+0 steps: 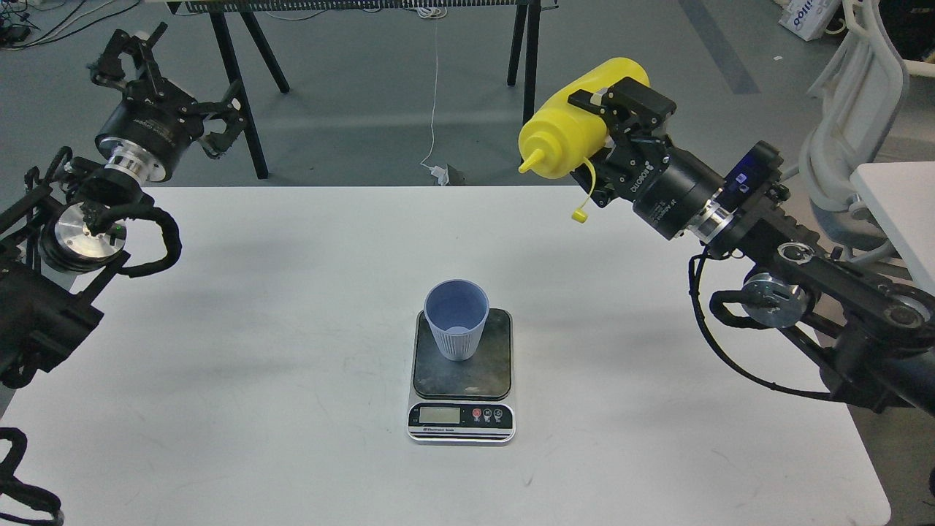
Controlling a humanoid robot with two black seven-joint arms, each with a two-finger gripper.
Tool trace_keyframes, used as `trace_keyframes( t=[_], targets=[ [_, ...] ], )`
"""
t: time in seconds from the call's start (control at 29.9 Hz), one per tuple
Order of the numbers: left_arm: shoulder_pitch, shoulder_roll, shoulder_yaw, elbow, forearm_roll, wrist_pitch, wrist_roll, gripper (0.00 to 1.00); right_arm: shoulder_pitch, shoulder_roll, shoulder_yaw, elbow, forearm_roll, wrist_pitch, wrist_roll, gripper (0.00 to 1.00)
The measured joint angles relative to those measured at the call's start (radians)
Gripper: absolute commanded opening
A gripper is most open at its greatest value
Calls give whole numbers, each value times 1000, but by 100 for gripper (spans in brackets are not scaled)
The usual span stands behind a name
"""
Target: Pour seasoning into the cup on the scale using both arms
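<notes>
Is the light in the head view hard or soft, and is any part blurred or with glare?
Head view: soft, even light; the cup and scale cast only faint shadows on the table. Head view: sharp focus, no motion blur, even on the bottle in the right hand. Head view: slight glare on the scale's display, which cannot be read.

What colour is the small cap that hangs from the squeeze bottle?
Yellow, like the bottle itself. The cap shows best in the head view, dangling below the right gripper.
</notes>
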Motion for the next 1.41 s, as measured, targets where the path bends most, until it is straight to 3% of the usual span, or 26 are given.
trace_keyframes(
  t=[0.33,0.77,1.41],
  targets=[
    [16,-2,-1,0,-3,0,-6,100,185,52,-258,-30,-341,-249,11,33],
    [18,-5,-2,0,-2,3,-9,100,265,210,-448,-237,-793,-439,58,33],
    [32,-2,-2,0,-3,3,-8,100,254,217,-470,-244,-805,-463,59,33]
  ],
)
